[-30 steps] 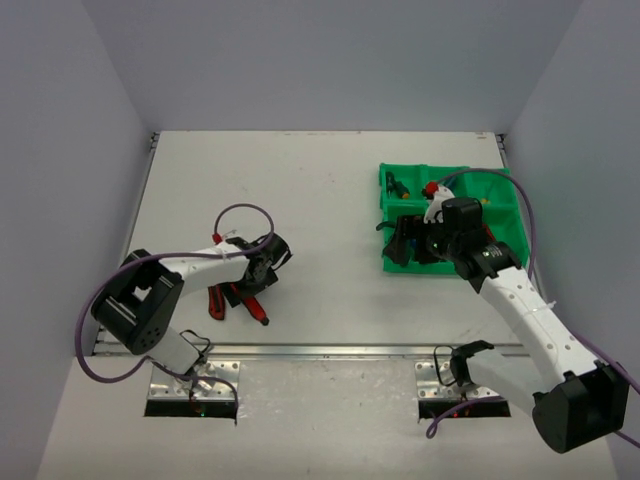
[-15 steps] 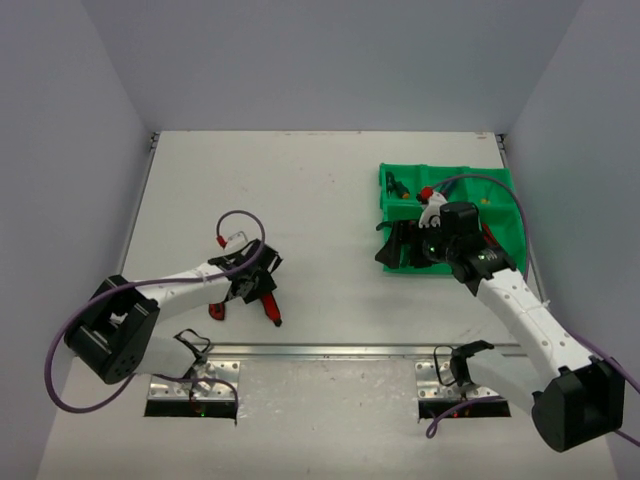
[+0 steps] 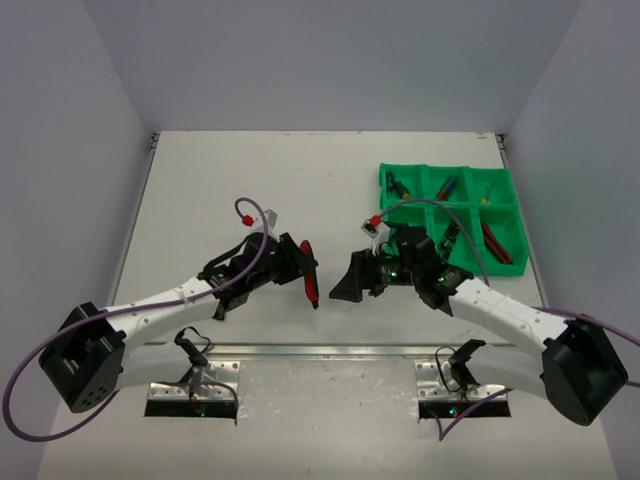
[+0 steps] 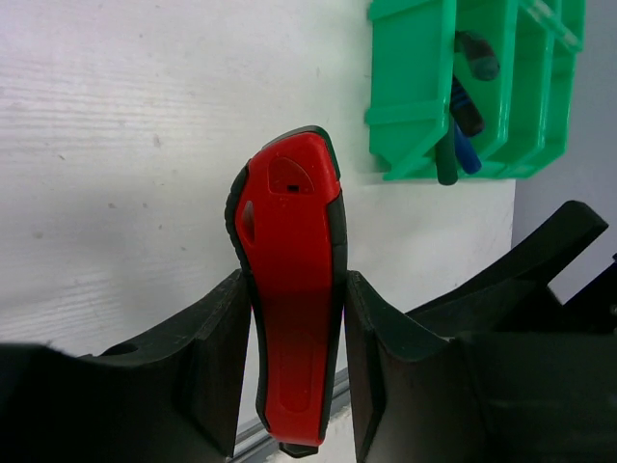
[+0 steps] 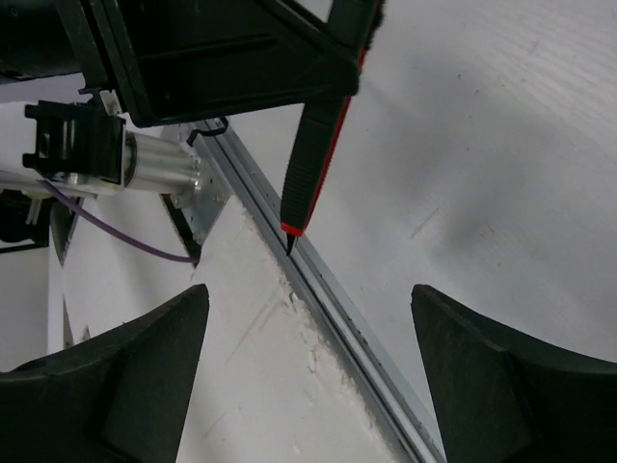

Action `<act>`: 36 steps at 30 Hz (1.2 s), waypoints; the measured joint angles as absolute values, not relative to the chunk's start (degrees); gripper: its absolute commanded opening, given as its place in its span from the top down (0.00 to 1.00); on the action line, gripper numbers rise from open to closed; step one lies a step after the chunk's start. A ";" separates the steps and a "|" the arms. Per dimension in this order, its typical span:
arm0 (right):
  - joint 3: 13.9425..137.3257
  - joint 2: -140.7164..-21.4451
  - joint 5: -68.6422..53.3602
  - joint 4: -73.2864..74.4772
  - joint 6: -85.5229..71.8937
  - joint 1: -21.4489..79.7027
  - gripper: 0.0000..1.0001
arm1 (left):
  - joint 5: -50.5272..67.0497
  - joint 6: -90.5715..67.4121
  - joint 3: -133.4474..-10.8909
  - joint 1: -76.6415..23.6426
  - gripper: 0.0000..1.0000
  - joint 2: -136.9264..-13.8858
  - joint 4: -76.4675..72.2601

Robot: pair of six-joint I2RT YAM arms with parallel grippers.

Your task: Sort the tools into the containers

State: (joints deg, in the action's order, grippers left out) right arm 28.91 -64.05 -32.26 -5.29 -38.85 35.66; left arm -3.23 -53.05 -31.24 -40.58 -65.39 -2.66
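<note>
The left arm reaches from the near-left corner across the bench (image 3: 250, 180) toward its middle. The left fingers (image 3: 297, 262) are closed on a red-handled tool (image 3: 309, 281), one on each side of the handle. In the left wrist view the two black fingers (image 4: 220, 347) press against the sides of the red handle (image 4: 291, 289), which has a black edge and stands up between them. From the right wrist view the same tool (image 5: 316, 154) hangs from the left fingers with its thin tip pointing down over the metal rail (image 5: 333, 304) at the bench's near edge. It looks to be held off the surface.

Just to the right, the right fingers (image 3: 349, 285) face the left ones, close but apart from them and from the tool. They are spread wide with nothing between them, as the right wrist view shows (image 5: 307, 299).

Farther right, at the far-right part of the bench, sits the green tray (image 3: 500, 210). The right arm crosses over its near-left corner. In its compartments lie:
- a green-handled tool (image 3: 398, 185) at the far left;
- a blue and red one (image 3: 446, 186) in the far middle;
- a red-handled one (image 3: 496, 245) in the near right.

In the left wrist view the tray (image 4: 415, 87) shows at the upper right, with blue and dark handles (image 4: 461, 145) poking over its wall.
</note>
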 measured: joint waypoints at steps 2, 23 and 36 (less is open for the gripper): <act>29.56 -66.40 -28.50 -7.10 -39.18 39.24 0.21 | -2.47 -54.21 -32.38 -41.18 1.00 -67.94 -3.20; 35.22 -79.54 -18.29 -11.27 -43.57 44.36 1.00 | -0.64 -56.66 -34.28 -42.54 0.00 -70.26 -5.23; 44.80 -62.69 0.89 19.08 -31.67 14.20 1.00 | -30.37 -51.79 -50.32 -42.78 0.00 -49.68 25.70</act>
